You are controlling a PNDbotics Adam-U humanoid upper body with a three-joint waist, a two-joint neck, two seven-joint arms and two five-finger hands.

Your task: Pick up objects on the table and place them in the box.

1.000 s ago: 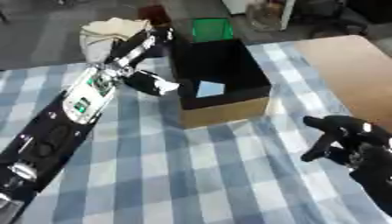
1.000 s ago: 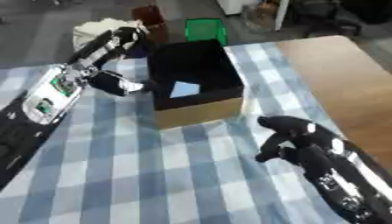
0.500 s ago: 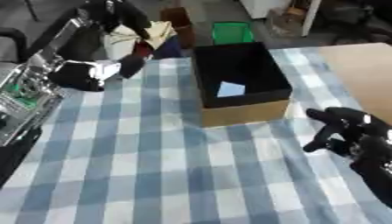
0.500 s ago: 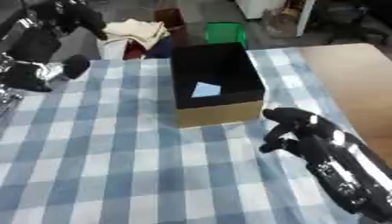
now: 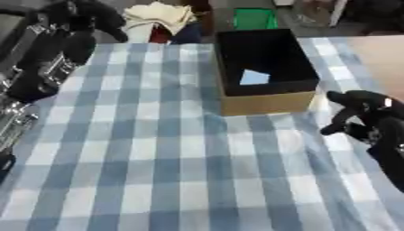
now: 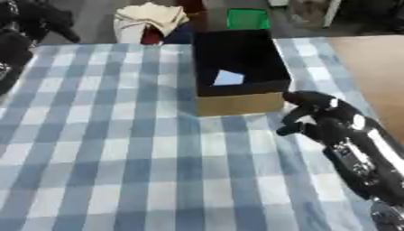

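Right hand – fingers curled, empty – just beside box; left hand unclear, far-left corner

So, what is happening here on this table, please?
A humanoid robot is putting things into a cardboard box on a blue checked tablecloth. A pale blue piece already lies inside the box. The left hand is raised near the table's far left corner and seems to hold nothing. The right hand rests beside the box, fingers curled, also holding nothing.
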